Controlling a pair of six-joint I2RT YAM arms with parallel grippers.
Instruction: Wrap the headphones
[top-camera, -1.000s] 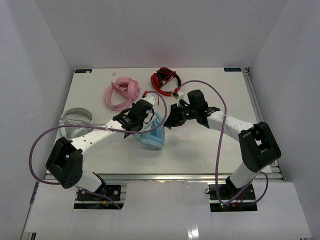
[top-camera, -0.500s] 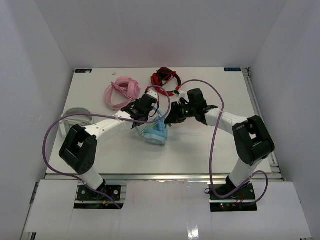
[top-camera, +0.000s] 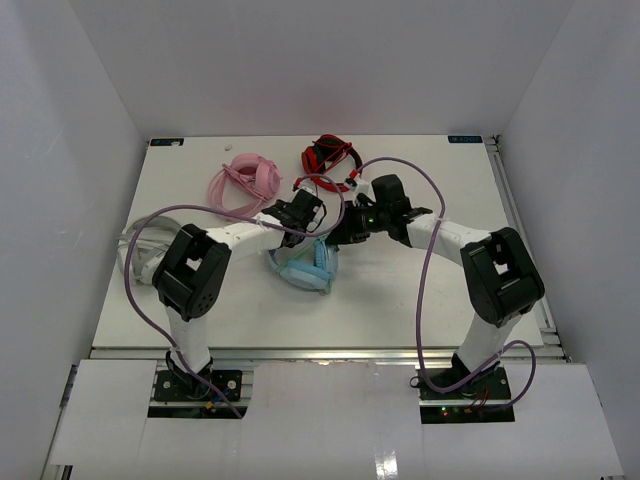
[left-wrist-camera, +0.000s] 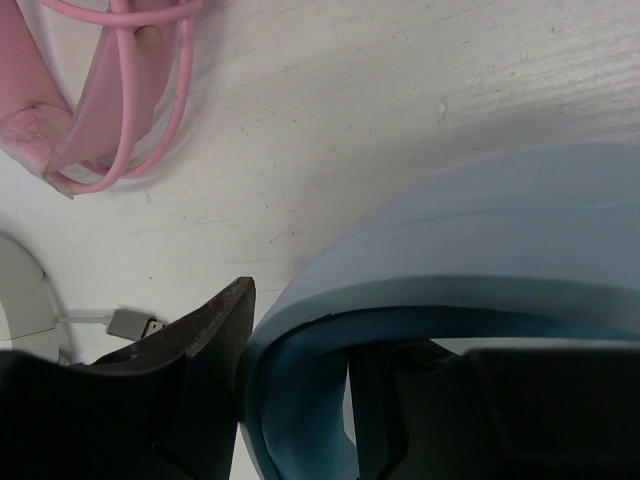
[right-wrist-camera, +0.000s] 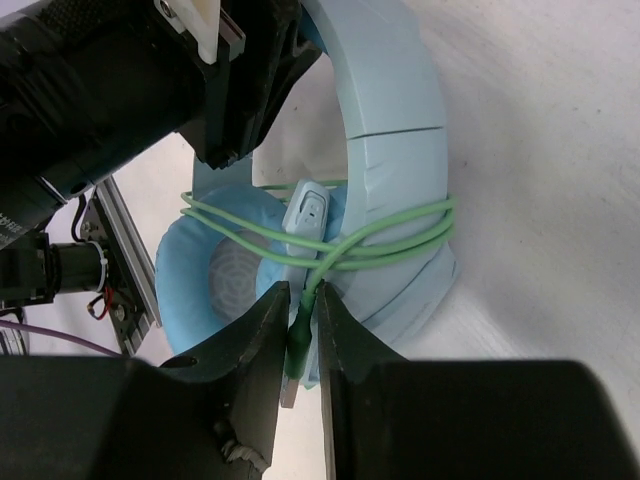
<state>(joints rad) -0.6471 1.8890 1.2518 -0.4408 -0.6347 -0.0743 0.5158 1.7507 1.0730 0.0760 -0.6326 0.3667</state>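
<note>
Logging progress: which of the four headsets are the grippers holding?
The light blue headphones: left gripper is opening around its headband, right gripper pinches its green cable. The pink headset, red headset and grey headset lie ungripped.

- The headphones (right-wrist-camera: 400, 100) read to me as smooth matt blue plastic, the ear cushion (right-wrist-camera: 182, 280) soft, padded.
- Their cable (right-wrist-camera: 390, 230) looks rubbery, faintly glossy.
- My desk (left-wrist-camera: 400, 80) is matt white, finely scratched.
- The right pincer (right-wrist-camera: 300, 345) is matt black plastic.
</note>
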